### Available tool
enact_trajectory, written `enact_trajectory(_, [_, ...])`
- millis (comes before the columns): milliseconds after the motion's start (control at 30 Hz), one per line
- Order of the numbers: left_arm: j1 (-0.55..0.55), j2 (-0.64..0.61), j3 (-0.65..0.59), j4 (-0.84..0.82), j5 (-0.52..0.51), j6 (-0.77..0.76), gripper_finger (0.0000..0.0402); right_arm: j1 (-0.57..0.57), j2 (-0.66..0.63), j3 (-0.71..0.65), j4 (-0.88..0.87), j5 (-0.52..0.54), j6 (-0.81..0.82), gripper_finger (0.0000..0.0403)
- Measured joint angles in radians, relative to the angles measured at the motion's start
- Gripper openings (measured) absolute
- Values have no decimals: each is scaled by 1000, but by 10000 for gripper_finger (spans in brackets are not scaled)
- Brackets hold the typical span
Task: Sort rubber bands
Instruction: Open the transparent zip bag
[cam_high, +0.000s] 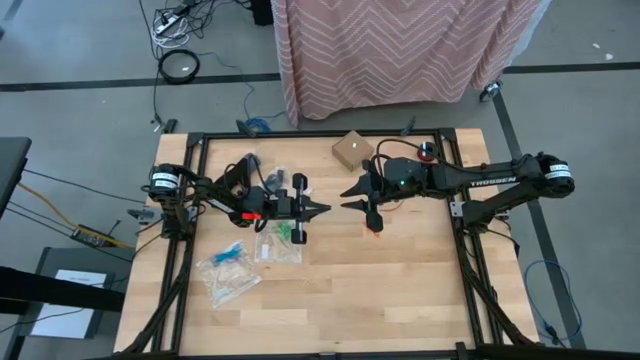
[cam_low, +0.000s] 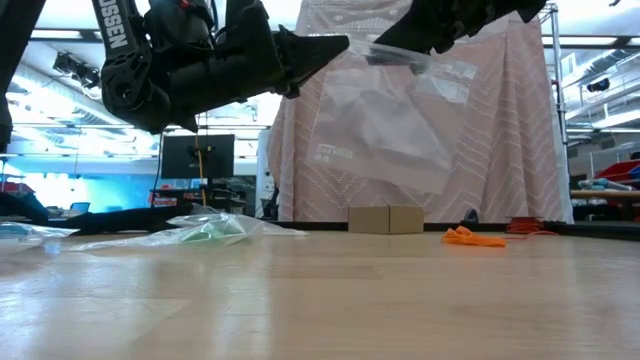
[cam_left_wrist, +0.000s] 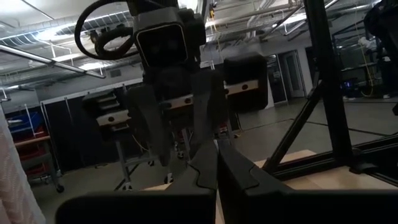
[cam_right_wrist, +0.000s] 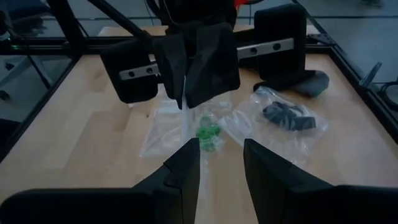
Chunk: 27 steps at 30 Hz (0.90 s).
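Note:
A clear plastic zip bag (cam_low: 390, 130) hangs in the air over the middle of the table. My left gripper (cam_low: 340, 43) is shut on it. My right gripper (cam_right_wrist: 221, 155) faces the left one tip to tip (cam_high: 345, 203) and is open, its fingers at the bag's top edge. Orange rubber bands (cam_high: 377, 224) lie loose on the wood below the right gripper. Green rubber bands (cam_right_wrist: 208, 134) sit inside a clear bag flat on the table. Black rubber bands (cam_right_wrist: 286, 115) sit in another bag, and blue ones (cam_high: 230, 255) in a third. My left gripper pinches the hanging bag's top corner (cam_low: 355, 45) between its two shut fingers, coming level from the table's left. The bag hangs slack below the fingertips, clear of the table. My right gripper reaches the bag's top edge (cam_low: 440, 62) from the table's right; I cannot tell whether its fingers touch it.
A small cardboard box (cam_high: 352, 150) stands near the far edge. Several clear bags (cam_high: 235, 280) lie flat on the left half of the table. A black frame (cam_high: 455, 215) borders the table. A patterned cloth (cam_low: 520, 150) hangs behind the far edge.

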<state>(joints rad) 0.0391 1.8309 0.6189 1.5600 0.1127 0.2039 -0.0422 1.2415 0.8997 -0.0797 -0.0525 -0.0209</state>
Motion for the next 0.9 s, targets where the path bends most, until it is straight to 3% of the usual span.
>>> enact_trajectory(900, [0,0,0,-2,0,3,6,2,0,0,20,6,2,112])
